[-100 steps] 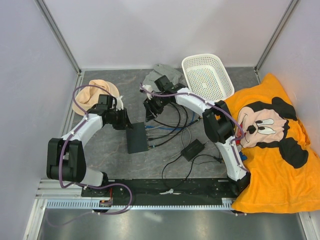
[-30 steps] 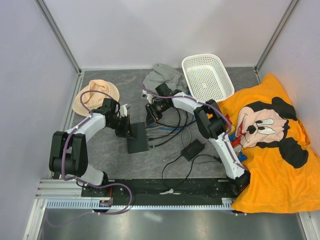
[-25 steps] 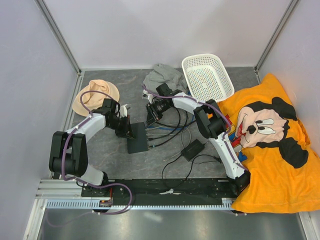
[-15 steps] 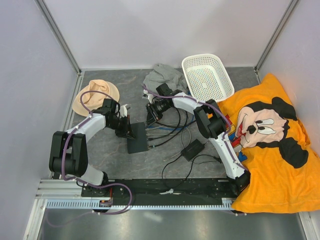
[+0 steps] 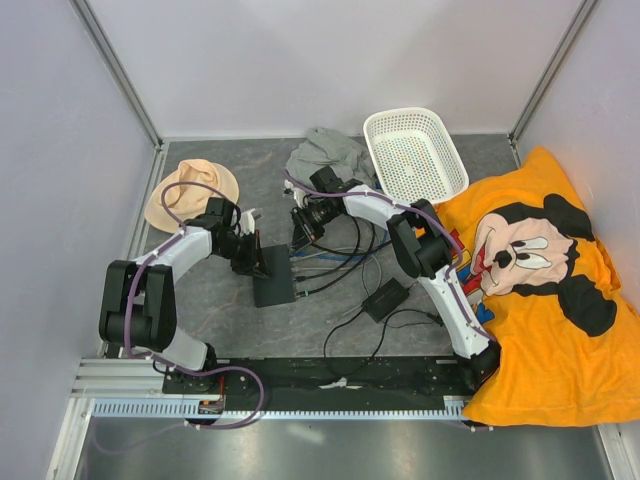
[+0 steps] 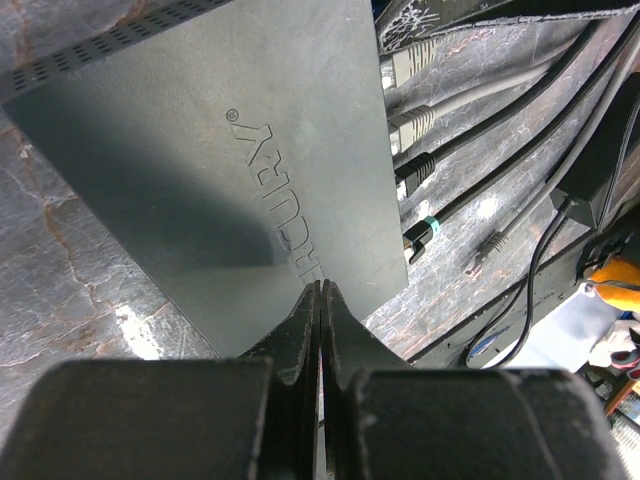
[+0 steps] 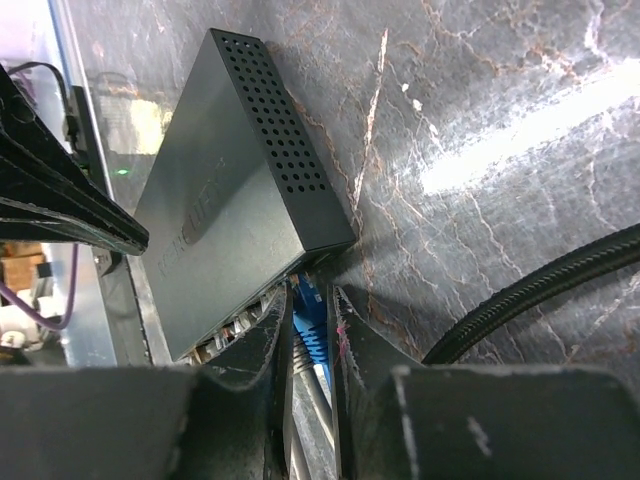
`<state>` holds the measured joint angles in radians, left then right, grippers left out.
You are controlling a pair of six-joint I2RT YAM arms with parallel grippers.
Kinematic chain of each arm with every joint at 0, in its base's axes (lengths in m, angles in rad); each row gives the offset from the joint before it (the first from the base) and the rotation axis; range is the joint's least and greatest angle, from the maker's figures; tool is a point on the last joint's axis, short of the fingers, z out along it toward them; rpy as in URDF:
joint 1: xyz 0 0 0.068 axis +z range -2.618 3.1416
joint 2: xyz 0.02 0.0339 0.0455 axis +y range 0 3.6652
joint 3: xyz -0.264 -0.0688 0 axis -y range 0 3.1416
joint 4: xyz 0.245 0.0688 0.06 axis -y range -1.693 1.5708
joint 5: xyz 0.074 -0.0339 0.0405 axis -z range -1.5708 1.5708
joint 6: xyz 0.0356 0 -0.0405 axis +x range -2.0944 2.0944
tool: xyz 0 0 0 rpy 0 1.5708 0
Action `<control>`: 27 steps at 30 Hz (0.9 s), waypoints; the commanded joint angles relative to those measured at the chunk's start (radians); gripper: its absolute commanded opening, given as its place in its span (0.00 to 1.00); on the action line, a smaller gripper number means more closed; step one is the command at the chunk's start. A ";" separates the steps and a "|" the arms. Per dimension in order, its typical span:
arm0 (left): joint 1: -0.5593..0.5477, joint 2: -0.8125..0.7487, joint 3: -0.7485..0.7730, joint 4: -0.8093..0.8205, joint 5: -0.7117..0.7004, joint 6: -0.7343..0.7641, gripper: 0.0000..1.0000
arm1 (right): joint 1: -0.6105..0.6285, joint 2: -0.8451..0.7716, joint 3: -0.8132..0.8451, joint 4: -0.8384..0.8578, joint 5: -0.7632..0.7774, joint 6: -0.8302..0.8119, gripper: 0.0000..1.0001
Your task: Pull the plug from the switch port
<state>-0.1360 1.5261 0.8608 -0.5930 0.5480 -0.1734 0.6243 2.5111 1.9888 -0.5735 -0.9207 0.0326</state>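
Straddling the blue plug at the switch's port row

The blue plug (image 7: pixel 308 338) sits at the corner end of the socket row on the black switch (image 7: pixel 215 190). Its switch port is hidden by the plug and by deep shadow. The right gripper (image 7: pixel 310 305) has one finger on each side of the plug with only a slim gap; whether the pads press on it cannot be told. The switch lies flat about mid-worktop, a little left of centre. The left gripper (image 6: pixel 320 292) has its jaws tight together, the tips over the lid beside the embossed lettering.

In the left wrist view several other plugs (image 6: pixel 412 122) stand in the row, their cables (image 5: pixel 345 262) running off towards the right. That view cuts off the row's far end. A black power brick (image 5: pixel 385 299) with a thin cord lies nearer the near edge, right of centre.

A tan hat (image 5: pixel 190 195) lies towards the far-left corner, a grey cloth (image 5: pixel 325 148) at the far edge and a white basket (image 5: pixel 414 152) towards the far-right corner. An orange cartoon-mouse cushion (image 5: pixel 540 290) overhangs the right edge.

The worktop (image 5: pixel 205 300) is dark grey and marbled, glossy in patches. Plain pale walls (image 5: pixel 320 60) with metal rails close it in
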 commanded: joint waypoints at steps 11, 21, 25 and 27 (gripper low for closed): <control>-0.001 0.045 0.003 0.044 -0.054 0.006 0.01 | 0.026 0.025 0.034 -0.212 0.342 -0.266 0.00; -0.001 0.049 -0.009 0.076 -0.072 -0.005 0.02 | -0.014 0.040 0.108 -0.338 0.388 -0.350 0.00; -0.001 0.069 -0.008 0.076 -0.097 -0.012 0.01 | -0.015 0.034 0.117 -0.342 0.410 -0.364 0.00; -0.001 0.075 -0.005 0.075 -0.100 -0.015 0.02 | -0.015 0.031 0.123 -0.344 0.416 -0.373 0.00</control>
<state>-0.1364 1.5738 0.8608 -0.5350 0.5079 -0.1791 0.6411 2.4908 2.1128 -0.8383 -0.7261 -0.2451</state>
